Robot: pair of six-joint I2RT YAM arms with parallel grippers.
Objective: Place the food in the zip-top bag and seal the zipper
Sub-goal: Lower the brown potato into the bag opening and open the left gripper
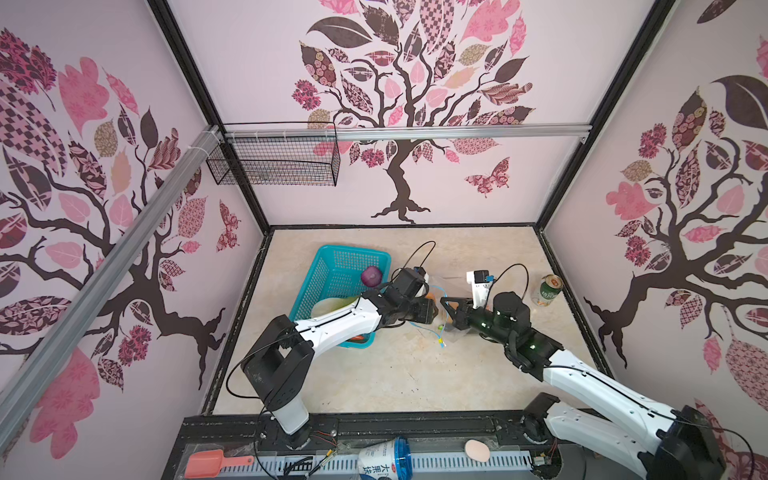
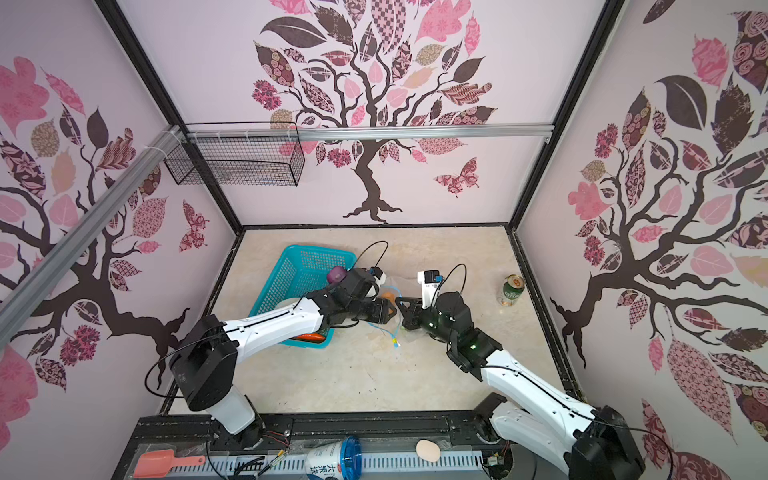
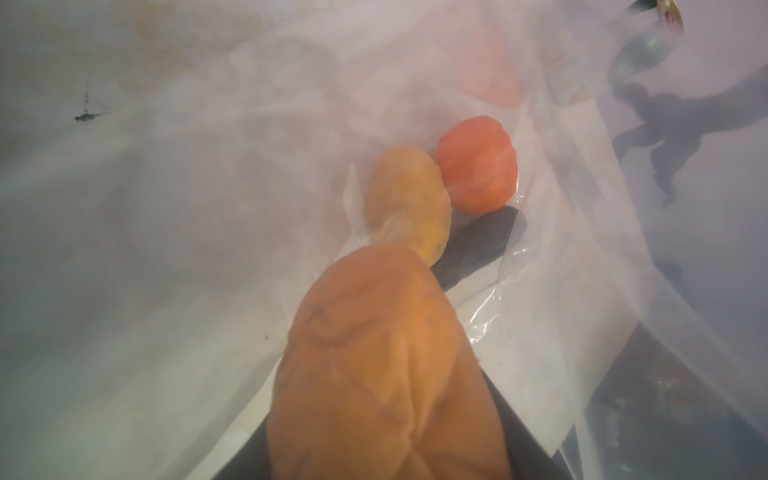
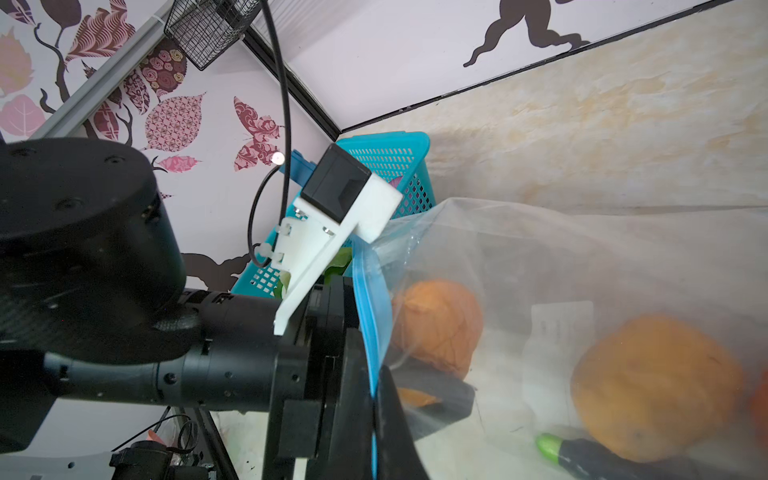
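The clear zip-top bag (image 1: 454, 283) lies mid-table with its mouth towards the left arm. My right gripper (image 4: 376, 395) is shut on the light-blue zipper (image 4: 370, 316) edge and holds the mouth up. My left gripper (image 1: 430, 309) reaches inside the bag, its jaws against both sides of a tan potato (image 3: 386, 365). Deeper in the bag lie another potato (image 3: 409, 203), an orange pumpkin (image 3: 478, 164) and a dark eggplant (image 4: 590, 455). The yellow slider (image 2: 395, 343) hangs at the zipper's loose end. A purple onion (image 1: 371, 276), a carrot (image 2: 309, 336) and lettuce (image 4: 338, 266) sit in the teal basket (image 1: 353, 249).
A green drink can (image 1: 550, 291) stands near the right wall. On the front ledge lie a pink scoop (image 1: 208, 463), a blue-lidded tub (image 1: 384, 457) and a pale egg shape (image 1: 478, 450). A black wire basket (image 1: 274, 162) hangs on the back wall.
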